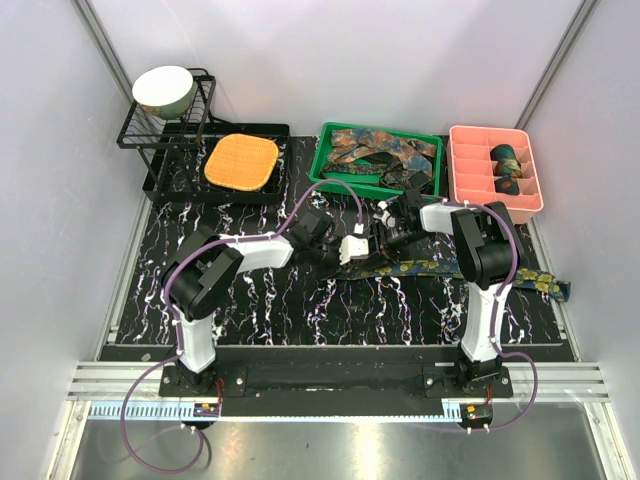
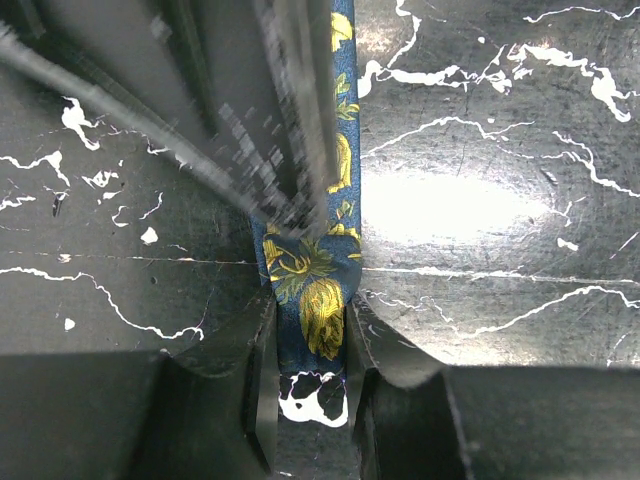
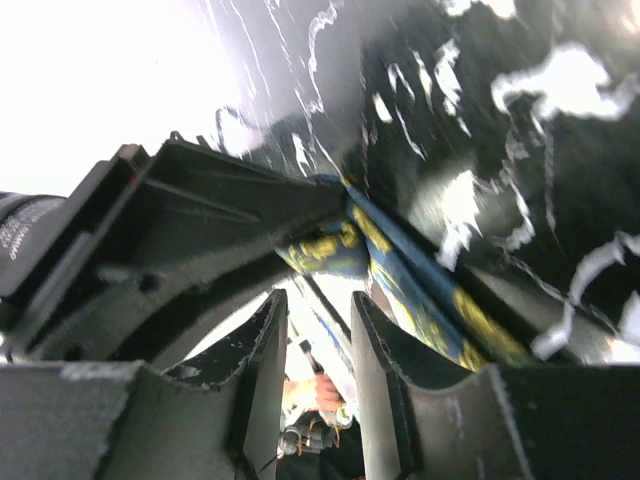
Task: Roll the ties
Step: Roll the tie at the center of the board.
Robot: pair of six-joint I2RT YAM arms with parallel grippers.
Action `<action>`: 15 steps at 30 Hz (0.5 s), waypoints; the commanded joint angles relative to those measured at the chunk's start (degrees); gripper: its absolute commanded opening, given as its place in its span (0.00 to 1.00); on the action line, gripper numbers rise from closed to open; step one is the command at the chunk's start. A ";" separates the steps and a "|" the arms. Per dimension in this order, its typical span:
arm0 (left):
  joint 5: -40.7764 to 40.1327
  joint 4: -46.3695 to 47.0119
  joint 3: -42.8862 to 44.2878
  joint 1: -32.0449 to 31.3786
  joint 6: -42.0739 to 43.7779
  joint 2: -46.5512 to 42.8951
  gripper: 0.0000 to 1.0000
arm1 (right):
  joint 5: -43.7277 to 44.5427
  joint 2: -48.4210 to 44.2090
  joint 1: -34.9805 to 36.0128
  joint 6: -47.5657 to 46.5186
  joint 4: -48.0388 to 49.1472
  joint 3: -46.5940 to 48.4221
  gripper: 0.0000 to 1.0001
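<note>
left jaws snug on edges of navy tie (image 2: 318, 300), right jaws parted

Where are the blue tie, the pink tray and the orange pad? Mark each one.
blue tie (image 2: 322, 315), left wrist view, on a gold flower of the strip.
pink tray (image 1: 488, 130), top view, on its far rim.
orange pad (image 1: 241, 162), top view, on its centre.

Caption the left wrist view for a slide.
Left gripper pinches the navy tie on the black marbled table.

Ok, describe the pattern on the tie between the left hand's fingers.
Navy tie with yellow-gold roses and green leaves; left wrist view shows it best.
</note>
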 commanded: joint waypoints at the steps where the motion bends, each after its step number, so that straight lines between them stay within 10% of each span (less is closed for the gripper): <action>1: -3.94 -7.61 0.73 -0.07 0.77 2.67 0.02 | -0.08 -1.10 2.00 5.77 8.74 -1.07 0.38; 15: -3.94 -9.72 2.04 -0.07 -0.72 3.64 0.02 | 2.30 -2.15 5.07 6.22 14.90 -3.98 0.33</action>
